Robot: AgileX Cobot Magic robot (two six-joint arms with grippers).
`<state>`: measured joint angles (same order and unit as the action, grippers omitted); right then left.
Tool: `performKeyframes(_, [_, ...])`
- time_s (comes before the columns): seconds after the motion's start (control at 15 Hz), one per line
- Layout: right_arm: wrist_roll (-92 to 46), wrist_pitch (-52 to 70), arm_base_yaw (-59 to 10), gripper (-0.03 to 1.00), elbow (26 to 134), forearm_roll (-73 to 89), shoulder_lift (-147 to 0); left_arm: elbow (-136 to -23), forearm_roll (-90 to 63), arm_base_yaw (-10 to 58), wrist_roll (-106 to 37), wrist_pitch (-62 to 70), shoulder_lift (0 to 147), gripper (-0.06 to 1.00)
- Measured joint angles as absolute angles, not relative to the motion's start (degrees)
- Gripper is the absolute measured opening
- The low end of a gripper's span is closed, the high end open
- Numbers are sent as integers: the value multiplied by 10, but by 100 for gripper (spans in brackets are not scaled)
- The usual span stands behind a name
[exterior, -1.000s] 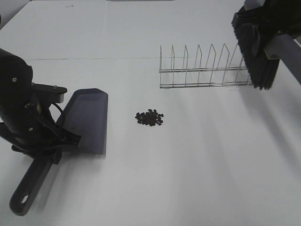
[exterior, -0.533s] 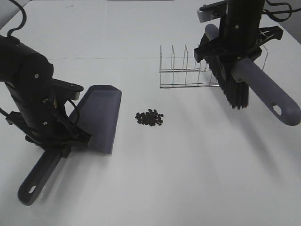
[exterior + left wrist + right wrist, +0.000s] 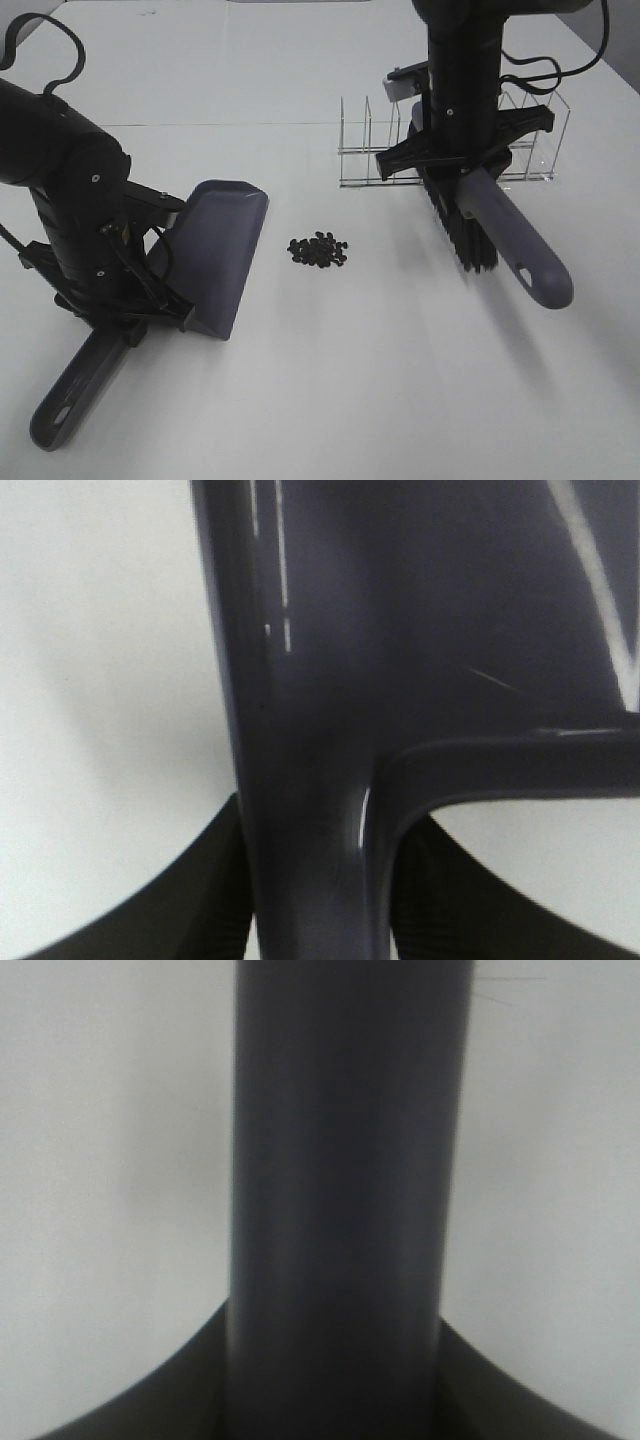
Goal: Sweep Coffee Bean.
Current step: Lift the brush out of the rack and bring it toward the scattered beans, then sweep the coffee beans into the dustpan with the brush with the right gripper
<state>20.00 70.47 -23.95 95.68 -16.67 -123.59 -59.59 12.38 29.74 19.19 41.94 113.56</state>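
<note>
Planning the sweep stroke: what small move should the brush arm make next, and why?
Probably slide the black-bristled, grey-handled brush left to just right of the pile of small dark coffee beans. Its bristles sit well right of the pile, and the grey-purple plastic dustpan lies open toward the pile on its left.

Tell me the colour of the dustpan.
The dustpan is a dull grey-purple, best seen in the exterior high view.

White table [image 3: 330, 400] (faint seam), soft light
</note>
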Motion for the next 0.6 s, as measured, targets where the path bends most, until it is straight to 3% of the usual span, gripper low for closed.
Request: performKeyframes(0.6, [215, 702, -288, 29, 994, -87, -1326, -615, 124, 297, 183, 422, 1149, 35])
